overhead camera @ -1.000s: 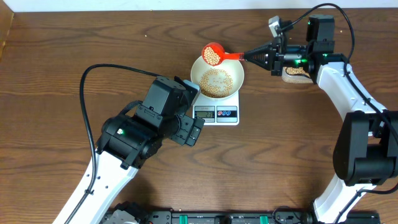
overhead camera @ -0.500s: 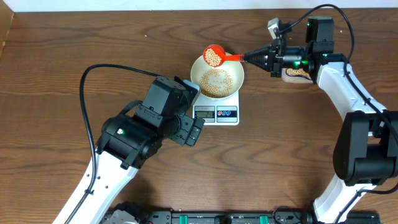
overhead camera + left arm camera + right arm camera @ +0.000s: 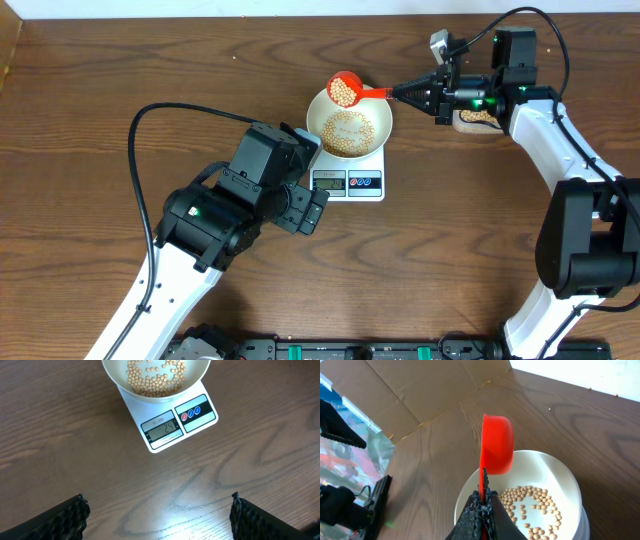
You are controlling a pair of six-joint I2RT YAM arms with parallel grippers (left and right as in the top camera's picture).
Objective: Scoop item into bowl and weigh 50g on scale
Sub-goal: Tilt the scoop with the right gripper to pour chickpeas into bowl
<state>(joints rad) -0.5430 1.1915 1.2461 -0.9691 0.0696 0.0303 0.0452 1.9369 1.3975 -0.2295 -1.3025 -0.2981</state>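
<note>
The cream-white bowl sits on the white scale and holds a layer of tan beans. My right gripper is shut on the handle of a red scoop, which is full of beans and hangs over the bowl's far-left rim. From the right wrist the scoop is seen on edge above the bowl. My left gripper stands open over bare table in front of the scale, whose display shows digits.
A clear tub of beans sits behind the right arm at the table's right. The left arm's black cable loops across the left side. Cardboard lies beyond the table's left edge.
The red scoop has barely moved over the bowl's rim. The left arm has not moved.
</note>
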